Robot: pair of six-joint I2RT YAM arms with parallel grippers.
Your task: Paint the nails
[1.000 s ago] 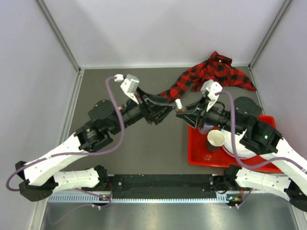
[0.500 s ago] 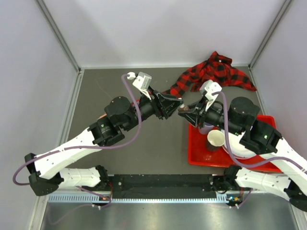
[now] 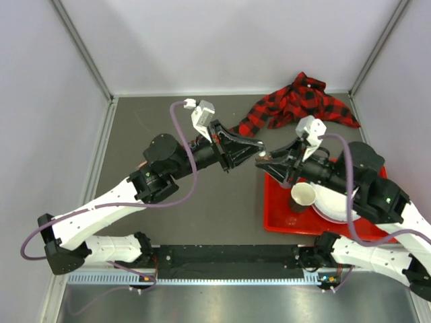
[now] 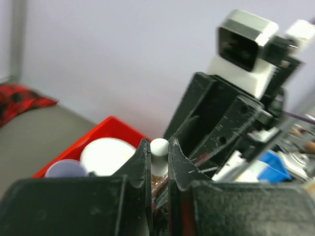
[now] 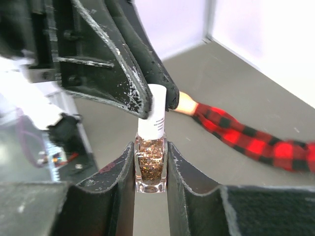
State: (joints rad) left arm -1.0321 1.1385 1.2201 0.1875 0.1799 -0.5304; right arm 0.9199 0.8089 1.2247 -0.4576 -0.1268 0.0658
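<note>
Pale lilac walls [image 3: 229,47] enclose a dark grey tabletop [image 3: 128,121].

The nails are out of my sight. In my right wrist view only a sliver of the mannequin hand [image 5: 185,103] peeks past my left gripper [image 5: 158,104], its fingertips covered, and from above I cannot make out the hand at all. The plaid sleeve [image 5: 246,140] runs off the right edge. The bottle [image 5: 151,167] is too small to read from above. In my left wrist view its white cap [image 4: 159,146] and a bit of its brown glittery body show, and the clutter at right is blurred. My right arm covers part of the red tray [image 3: 276,215].
</note>
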